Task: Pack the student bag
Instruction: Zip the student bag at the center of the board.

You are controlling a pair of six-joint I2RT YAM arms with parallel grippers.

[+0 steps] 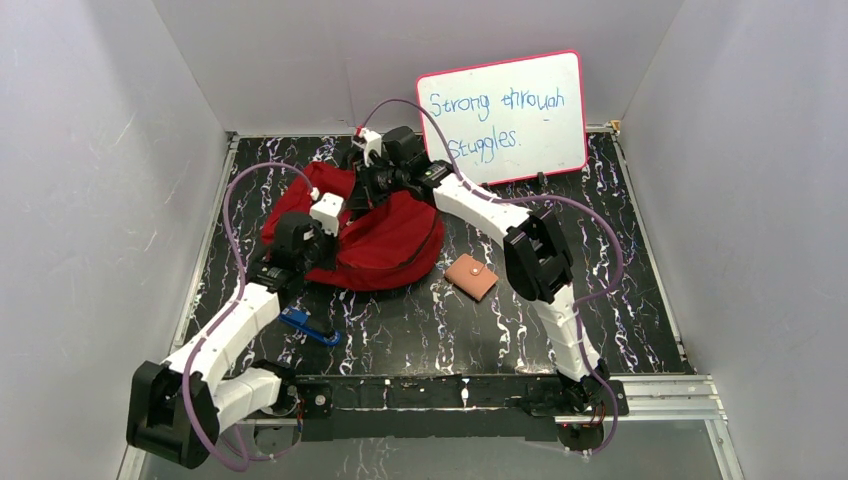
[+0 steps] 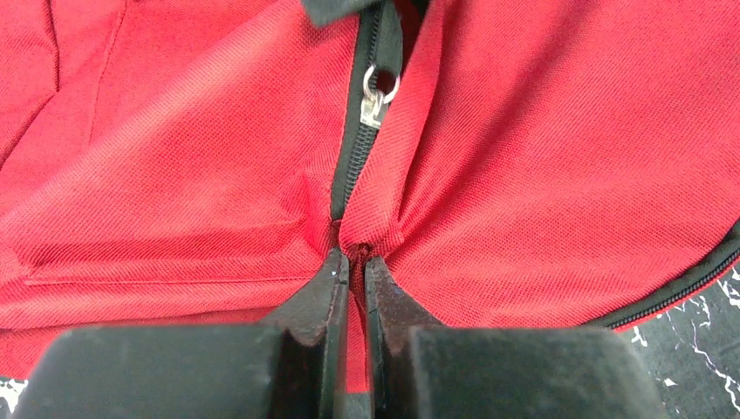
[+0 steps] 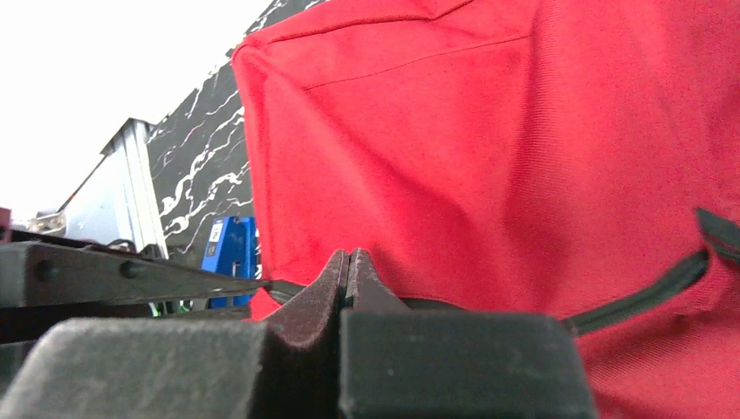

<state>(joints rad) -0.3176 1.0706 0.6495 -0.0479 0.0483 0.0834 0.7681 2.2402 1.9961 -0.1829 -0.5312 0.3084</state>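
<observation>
The red student bag lies on the black marbled table, left of centre. My left gripper is shut, pinching a fold of the bag's red fabric just below the black zipper and its silver pull. In the top view the left gripper sits at the bag's left side. At the bag's far edge, my right gripper is shut. In the right wrist view its tips meet on a black band along the bag's edge, with red cloth rising behind.
A small tan wallet lies right of the bag. A blue object rests near the left arm, also seen as the blue object from the right wrist. A whiteboard with writing leans on the back wall.
</observation>
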